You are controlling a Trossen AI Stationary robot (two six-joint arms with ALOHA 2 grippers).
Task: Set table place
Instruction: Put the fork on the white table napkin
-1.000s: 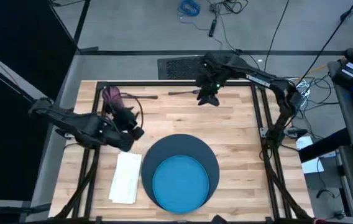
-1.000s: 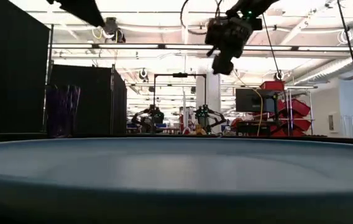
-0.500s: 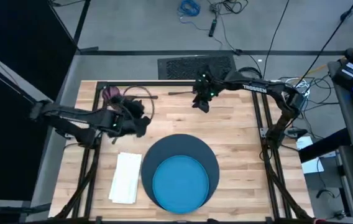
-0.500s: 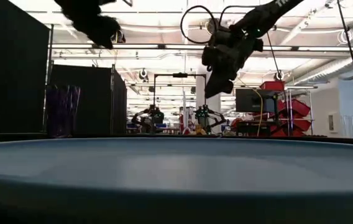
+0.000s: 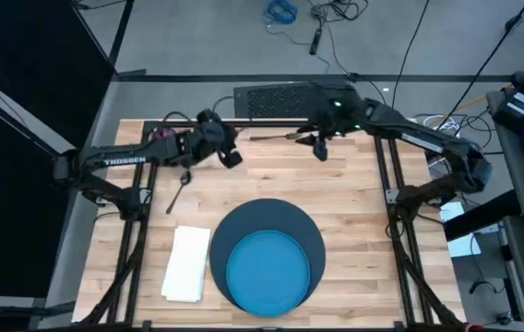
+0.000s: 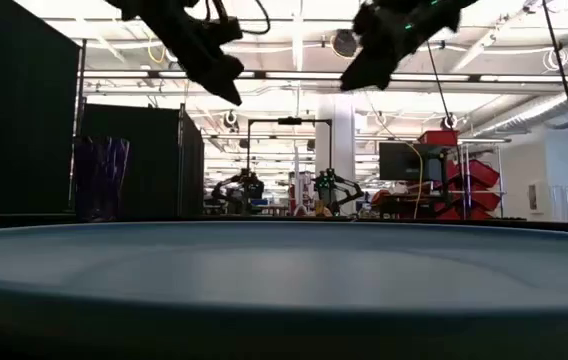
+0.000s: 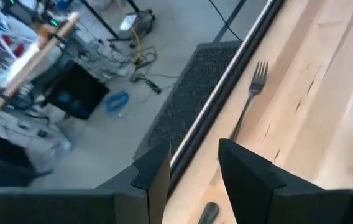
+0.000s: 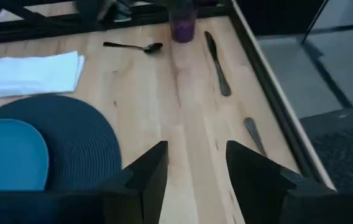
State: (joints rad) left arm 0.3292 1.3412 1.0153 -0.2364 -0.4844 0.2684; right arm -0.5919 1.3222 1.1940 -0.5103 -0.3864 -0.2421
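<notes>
The dark blue mat (image 5: 290, 221) lies near the table's (image 5: 354, 203) front edge with the bright blue plate (image 5: 268, 269) on it and the white napkin (image 5: 186, 264) to its left. The purple cup (image 5: 162, 136) stands at the far left. The spoon (image 5: 179, 190) lies in front of the cup, and the knife (image 8: 217, 57) and fork (image 5: 271, 136) lie along the far edge. My left gripper (image 5: 231, 155) hangs open above the far edge, left of the fork. My right gripper (image 5: 320, 149) hangs open just right of the fork.
A black metal frame (image 5: 384, 157) runs round the table top. Bare wood lies right of the mat and between the mat and the far edge. A dark grille (image 5: 271, 98) lies on the floor beyond the far edge.
My left gripper has swung from beside the cup toward the table's far edge and rightward, ending near the fork. The spoon now shows on the table where that gripper was. My right gripper dipped, then rose and shifted slightly right.
</notes>
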